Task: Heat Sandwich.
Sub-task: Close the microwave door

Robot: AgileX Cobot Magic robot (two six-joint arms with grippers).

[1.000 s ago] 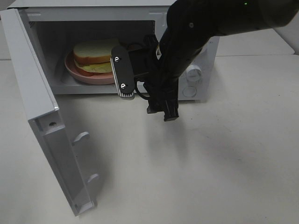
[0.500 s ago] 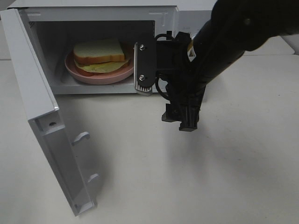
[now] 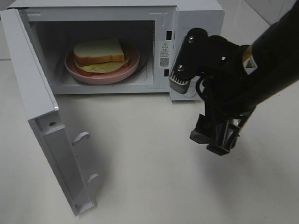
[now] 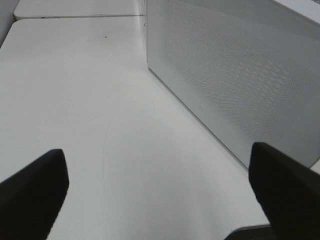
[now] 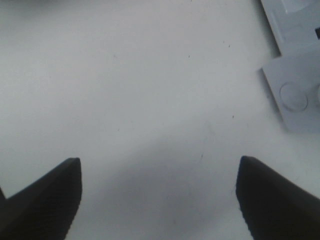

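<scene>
The sandwich (image 3: 99, 56), white bread with a tan crust over a pale yellow-green layer, lies on a round pink plate (image 3: 133, 63) inside the open microwave (image 3: 196, 14). My right gripper (image 3: 210, 141) hangs in front of the microwave's control panel, to the right of the cavity, pointing down at the table. In the right wrist view the right gripper (image 5: 160, 200) is open with only bare table between its fingers. My left gripper (image 4: 157, 195) is open and empty beside the microwave's outer side wall (image 4: 240, 75); the exterior view does not show it.
The microwave door (image 3: 42, 116) stands swung wide open at the left, reaching toward the table's front. A corner of the control panel with a round knob (image 5: 294, 96) shows in the right wrist view. White table (image 3: 140, 177) lies in front.
My right arm has drawn back from the microwave's opening, moving right and toward the front. The sandwich and plate stay inside, now fully in view.
</scene>
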